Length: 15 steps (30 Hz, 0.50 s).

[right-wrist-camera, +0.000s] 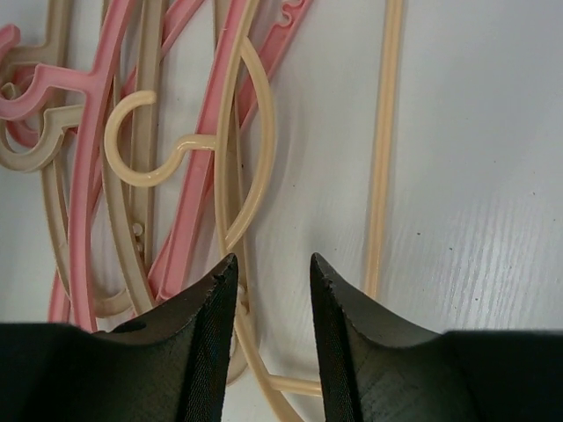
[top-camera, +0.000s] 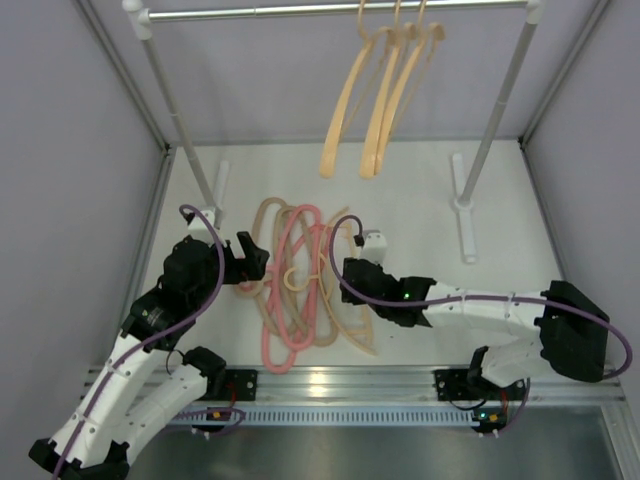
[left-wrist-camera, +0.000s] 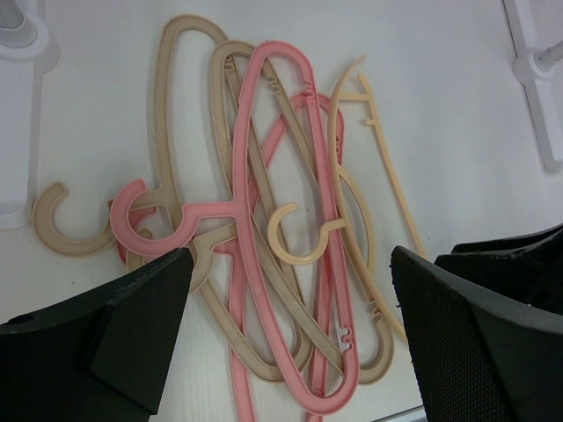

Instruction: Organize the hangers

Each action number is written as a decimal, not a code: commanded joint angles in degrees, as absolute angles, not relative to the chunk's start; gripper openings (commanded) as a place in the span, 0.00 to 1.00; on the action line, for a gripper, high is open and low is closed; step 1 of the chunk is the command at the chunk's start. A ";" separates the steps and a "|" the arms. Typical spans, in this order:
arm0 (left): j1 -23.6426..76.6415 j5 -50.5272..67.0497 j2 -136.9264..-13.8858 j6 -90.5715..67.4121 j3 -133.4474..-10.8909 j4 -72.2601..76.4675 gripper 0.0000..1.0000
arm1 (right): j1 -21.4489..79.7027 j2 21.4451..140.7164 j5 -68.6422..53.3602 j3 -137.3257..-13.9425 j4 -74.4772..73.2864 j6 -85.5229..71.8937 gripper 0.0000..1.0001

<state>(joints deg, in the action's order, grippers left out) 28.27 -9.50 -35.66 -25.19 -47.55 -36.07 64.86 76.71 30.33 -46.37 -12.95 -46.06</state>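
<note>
text: none legible | labels: none | numbers: none

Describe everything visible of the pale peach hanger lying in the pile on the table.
The pale peach hanger is thin, smooth plastic with a small open hook, curved shoulders and a long straight arm. It lies flat on the white table, on the pile's side nearest the right arm, overlapping a pink hanger and beige hangers. The right gripper has its fingers just over the lower part, slightly apart; contact is unclear.
</note>
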 commanded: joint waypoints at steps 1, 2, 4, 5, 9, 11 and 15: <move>28.21 -9.93 -35.51 -25.14 -47.29 -35.07 0.98 | 66.18 77.96 28.75 -45.35 -5.98 -44.12 0.37; 28.21 -9.93 -35.77 -24.96 -47.29 -35.16 0.98 | 66.88 78.39 28.48 -45.18 -5.63 -44.03 0.37; 28.13 -9.84 -35.77 -25.05 -47.29 -35.07 0.98 | 67.85 79.45 27.78 -44.91 -4.92 -43.33 0.38; 28.21 -9.84 -35.86 -24.96 -47.29 -35.16 0.98 | 69.07 79.63 27.77 -44.83 -4.66 -43.07 0.39; 28.13 -9.93 -35.86 -25.05 -47.29 -35.16 0.98 | 71.63 82.17 27.33 -45.52 -4.13 -43.15 0.39; 28.21 -9.93 -35.86 -25.05 -47.29 -35.07 0.98 | 73.20 83.84 27.33 -46.66 -4.13 -43.15 0.39; 28.21 -10.02 -35.86 -25.14 -47.29 -35.16 0.98 | 74.36 88.32 27.42 -47.90 -4.48 -43.85 0.38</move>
<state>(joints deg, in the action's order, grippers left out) 28.27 -9.50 -35.79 -25.19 -47.55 -36.10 73.14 85.93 27.40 -45.25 -7.51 -43.70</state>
